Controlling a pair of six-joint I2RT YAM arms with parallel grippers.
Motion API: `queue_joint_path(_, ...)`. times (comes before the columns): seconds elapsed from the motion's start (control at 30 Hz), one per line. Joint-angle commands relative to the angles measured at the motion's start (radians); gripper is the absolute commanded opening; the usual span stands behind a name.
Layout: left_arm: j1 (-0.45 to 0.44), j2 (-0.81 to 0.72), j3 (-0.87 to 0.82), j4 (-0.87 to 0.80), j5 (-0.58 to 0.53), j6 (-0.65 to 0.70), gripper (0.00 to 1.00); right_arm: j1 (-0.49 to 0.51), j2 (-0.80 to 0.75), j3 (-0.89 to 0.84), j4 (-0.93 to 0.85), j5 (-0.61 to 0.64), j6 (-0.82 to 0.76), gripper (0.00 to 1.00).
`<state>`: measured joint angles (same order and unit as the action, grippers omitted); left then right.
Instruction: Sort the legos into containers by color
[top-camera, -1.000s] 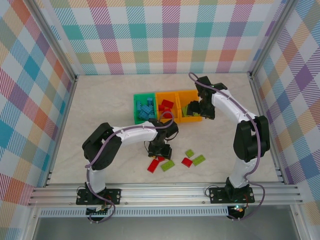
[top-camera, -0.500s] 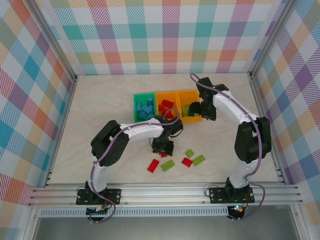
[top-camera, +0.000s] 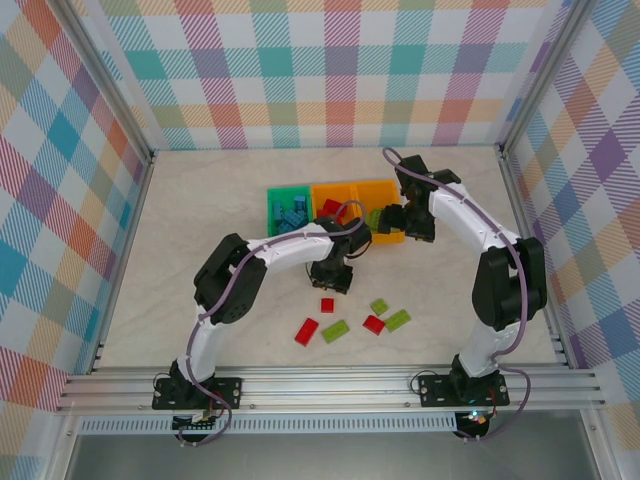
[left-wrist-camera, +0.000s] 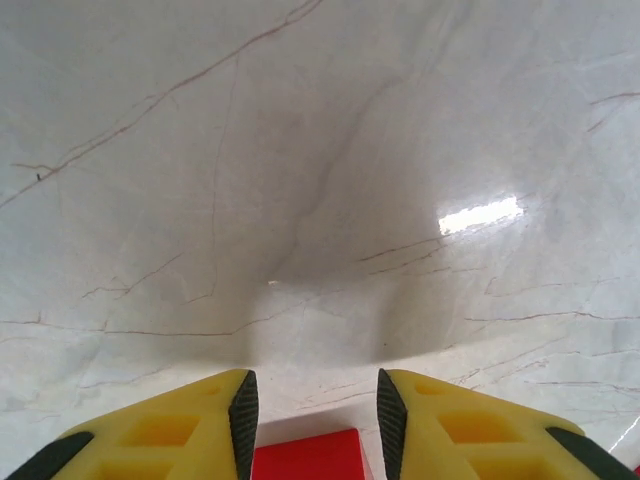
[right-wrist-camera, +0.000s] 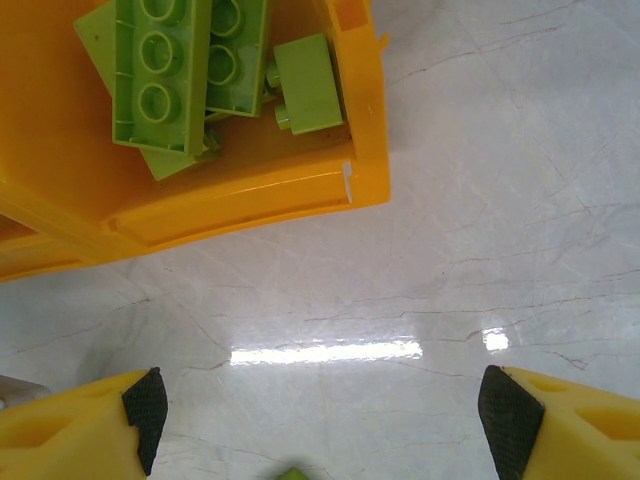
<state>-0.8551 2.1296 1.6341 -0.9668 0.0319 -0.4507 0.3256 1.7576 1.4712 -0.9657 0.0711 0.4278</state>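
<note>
A red lego (left-wrist-camera: 305, 455) shows between the yellow, black-padded fingers (left-wrist-camera: 165, 430) of the left end effector (left-wrist-camera: 312, 400), which are partly open, and it rests on the pale marbled surface (left-wrist-camera: 320, 180). From above, this left end effector (top-camera: 332, 276) hangs just in front of the middle orange container (top-camera: 335, 187), which has red legos (top-camera: 333, 208) in it.

To its left, touching it, stands the green container (top-camera: 271, 215) with blue legos (top-camera: 292, 218). To its right is the second orange container (top-camera: 378, 184), which holds lime green legos (right-wrist-camera: 190, 70) lying in a loose pile, some studs-up.

The right end effector (right-wrist-camera: 320, 410) has its fingers spread wide apart, with nothing between them. It hangs over bare surface just beside that container's near corner (right-wrist-camera: 350, 190). In the top view, the right end effector (top-camera: 396, 220) is at the container's near edge.

Six loose legos lie on the surface in front of the containers — three red and three lime green:
- a small red one (top-camera: 326, 305) is nearest the left end effector
- a longer red one (top-camera: 307, 331) lies beside a green one (top-camera: 335, 330)
- another red (top-camera: 374, 324) lies between two greens (top-camera: 379, 306) (top-camera: 398, 320)
</note>
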Motion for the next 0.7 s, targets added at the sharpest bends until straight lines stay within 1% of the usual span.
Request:
queue_joint_path(0.0,0.005,0.003,0.014,-0.061,-0.005,0.02,0.41,-0.012,-0.042,-0.015,-0.006,0.007,-0.019,0.83)
queue_joint_path(0.07,0.005,-0.029,-0.015,-0.067,-0.014,0.003,0.43,-0.016,-0.045,-0.023,-0.003,0.007,-0.019,0.83)
queue_joint_path(0.23,0.005,-0.128,-0.113,-0.077,-0.026,-0.077,0.54,-0.019,-0.043,-0.035,0.007,0.0,-0.018,0.83)
queue_joint_path(0.3,0.003,-0.146,-0.146,-0.063,-0.017,-0.101,0.55,-0.021,-0.039,-0.038,0.011,-0.003,-0.018,0.84)
queue_joint_path(0.43,-0.009,-0.141,-0.146,-0.044,-0.007,-0.119,0.56,-0.022,-0.025,-0.028,0.011,-0.01,-0.021,0.84)
queue_joint_path(0.67,-0.04,-0.141,-0.112,-0.052,0.002,-0.119,0.63,-0.025,-0.018,-0.023,0.007,-0.008,-0.027,0.84)
